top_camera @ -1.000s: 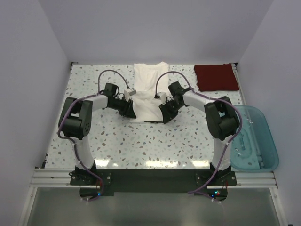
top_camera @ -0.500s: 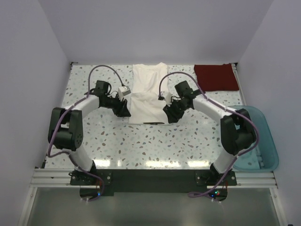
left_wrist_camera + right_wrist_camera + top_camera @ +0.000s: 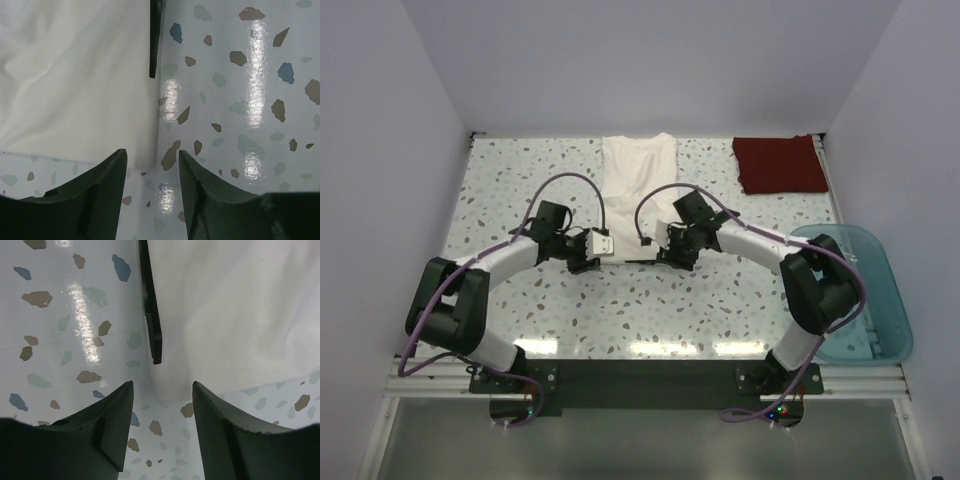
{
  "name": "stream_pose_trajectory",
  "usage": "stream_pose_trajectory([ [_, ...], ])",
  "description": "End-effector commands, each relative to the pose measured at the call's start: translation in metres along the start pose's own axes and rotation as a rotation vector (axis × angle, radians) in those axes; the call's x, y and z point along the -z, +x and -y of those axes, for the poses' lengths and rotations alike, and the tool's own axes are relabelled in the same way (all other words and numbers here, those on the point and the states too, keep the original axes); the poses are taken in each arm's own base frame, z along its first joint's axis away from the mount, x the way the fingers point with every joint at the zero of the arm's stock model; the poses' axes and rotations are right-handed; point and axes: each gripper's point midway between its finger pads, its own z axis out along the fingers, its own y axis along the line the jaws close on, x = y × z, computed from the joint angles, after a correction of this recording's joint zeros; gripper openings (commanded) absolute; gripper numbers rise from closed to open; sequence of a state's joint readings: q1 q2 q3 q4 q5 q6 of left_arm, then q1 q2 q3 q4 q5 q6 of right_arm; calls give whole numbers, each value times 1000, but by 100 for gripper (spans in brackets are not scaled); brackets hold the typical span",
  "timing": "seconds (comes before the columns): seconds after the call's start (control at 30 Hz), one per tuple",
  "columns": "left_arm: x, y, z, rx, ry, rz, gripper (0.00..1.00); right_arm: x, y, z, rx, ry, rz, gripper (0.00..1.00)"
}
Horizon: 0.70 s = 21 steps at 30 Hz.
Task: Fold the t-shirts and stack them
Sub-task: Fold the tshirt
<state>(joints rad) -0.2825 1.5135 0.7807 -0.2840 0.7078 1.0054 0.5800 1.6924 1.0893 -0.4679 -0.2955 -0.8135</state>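
Currently, your left gripper (image 3: 152,152) stands released, its dark tapered fingers framing the near-left corner of the smooth white t-shirt (image 3: 638,185), a long folded strip on the glossy speckled table (image 3: 520,180). Your right gripper (image 3: 162,385) is likewise released at the near-right corner. The dark red t-shirt (image 3: 778,163) lies far right, a flat rectangle.

Soft, even light fell from overhead in the top view, leaving only faint shadows and a row of white glare patches on the table (image 3: 620,300) toward 6 o'clock. In the wrist views glare streaked the glossy table at 3 o'clock on the left and 11 o'clock on the right. The white shirt (image 3: 75,75) looked nearly washed out, and the dark fingers (image 3: 100,195) at 6 o'clock were slightly soft.
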Motion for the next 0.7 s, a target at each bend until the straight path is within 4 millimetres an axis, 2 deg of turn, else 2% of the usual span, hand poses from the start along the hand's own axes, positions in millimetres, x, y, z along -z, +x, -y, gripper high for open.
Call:
stream_pose_trajectory([
  [0.0,-8,-12,-20,-234,-71,0,51,-7,-7,21,112,71,15,55],
  [0.13,-19,2,-14,-250,-44,-36,49,-19,5,14,132,42,-16,51],
  [0.3,-26,15,-17,-239,-40,-84,46,-31,20,6,140,11,-54,45],
  [0.4,-29,20,-18,-238,-24,-106,43,-35,25,-1,139,-8,-61,44],
  [0.47,-31,28,-18,-230,1,-136,38,-40,30,-4,150,-23,-77,42],
  [0.5,-32,31,-17,-225,10,-148,35,-41,32,-5,151,-25,-86,39],
  [0.53,-34,33,-17,-217,21,-158,27,-42,34,-4,151,-21,-93,27],
  [0.57,-33,34,-16,-206,30,-163,22,-42,35,-4,149,-21,-99,19],
  [0.6,-33,31,-19,-204,25,-159,16,-41,34,-2,144,-16,-99,12],
  [0.63,-33,26,-21,-202,21,-145,8,-38,32,-1,136,-10,-99,0],
  [0.67,-31,21,-22,-189,21,-135,5,-36,30,1,132,-7,-98,0],
])
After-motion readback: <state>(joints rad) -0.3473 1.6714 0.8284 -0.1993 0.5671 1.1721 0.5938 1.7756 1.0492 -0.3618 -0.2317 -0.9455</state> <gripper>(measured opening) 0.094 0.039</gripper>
